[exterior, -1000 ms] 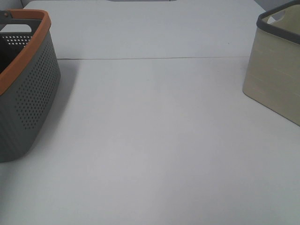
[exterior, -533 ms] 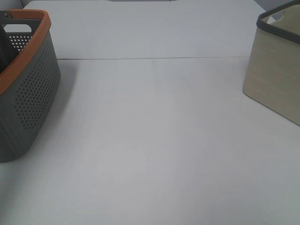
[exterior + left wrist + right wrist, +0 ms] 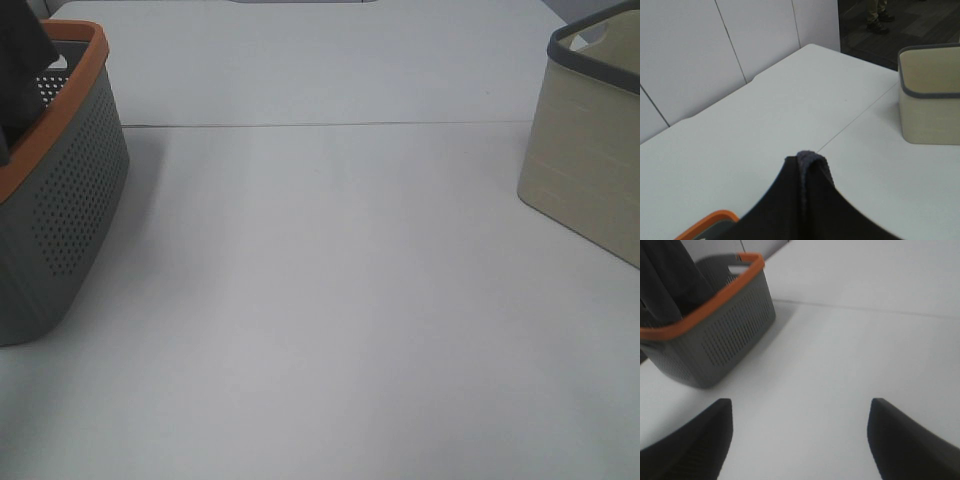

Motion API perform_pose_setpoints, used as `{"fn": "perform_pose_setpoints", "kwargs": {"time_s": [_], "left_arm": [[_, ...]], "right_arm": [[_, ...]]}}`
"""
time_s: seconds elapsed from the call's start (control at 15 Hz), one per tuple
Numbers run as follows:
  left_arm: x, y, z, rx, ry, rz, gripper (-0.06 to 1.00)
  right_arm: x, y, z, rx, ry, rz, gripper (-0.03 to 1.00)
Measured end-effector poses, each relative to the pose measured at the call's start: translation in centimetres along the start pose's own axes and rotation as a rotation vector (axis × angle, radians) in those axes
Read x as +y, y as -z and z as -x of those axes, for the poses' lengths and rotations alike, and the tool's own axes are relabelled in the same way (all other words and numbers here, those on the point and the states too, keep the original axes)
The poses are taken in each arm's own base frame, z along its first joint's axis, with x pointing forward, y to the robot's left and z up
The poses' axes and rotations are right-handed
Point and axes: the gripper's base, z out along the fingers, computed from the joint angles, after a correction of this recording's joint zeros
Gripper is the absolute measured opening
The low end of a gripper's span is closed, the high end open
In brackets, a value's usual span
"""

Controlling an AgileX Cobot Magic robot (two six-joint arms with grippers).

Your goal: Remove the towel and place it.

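Note:
The dark towel [image 3: 20, 70] hangs bunched over the grey basket with an orange rim [image 3: 75, 200] at the far left, its upper part running out of view. In the left wrist view the towel [image 3: 807, 205] fills the near field with a hemmed fold at its top. It hides my left gripper's fingers, which are shut on the towel. The right wrist view shows the towel [image 3: 665, 285] rising out of the basket [image 3: 720, 330]. My right gripper [image 3: 800, 440] is open and empty over the bare table, well to the right of that basket.
A beige basket with a dark grey rim [image 3: 590, 150] stands at the far right of the white table [image 3: 330, 300]; it also shows in the left wrist view [image 3: 930, 105]. A seam crosses the table at the back.
The towel has risen out of the grey basket, showing more and more above its rim. The right gripper has stayed open.

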Motion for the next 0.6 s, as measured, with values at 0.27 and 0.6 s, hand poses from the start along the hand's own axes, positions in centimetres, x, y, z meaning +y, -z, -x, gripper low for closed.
{"fn": "perform_pose_setpoints", "kwargs": {"time_s": [0.27,0.6], "left_arm": [[-3.0,-4.9,2.7,-0.054,-0.074,-0.190,0.00],[-7.9,-12.6,1.6,0.111,-0.174,-0.291,0.00]], "right_arm": [[-1.7,-2.6,2.7,-0.014,0.025,0.044,0.67],[-3.9,-5.9,4.3,0.033,0.046,0.101,0.67]]}}
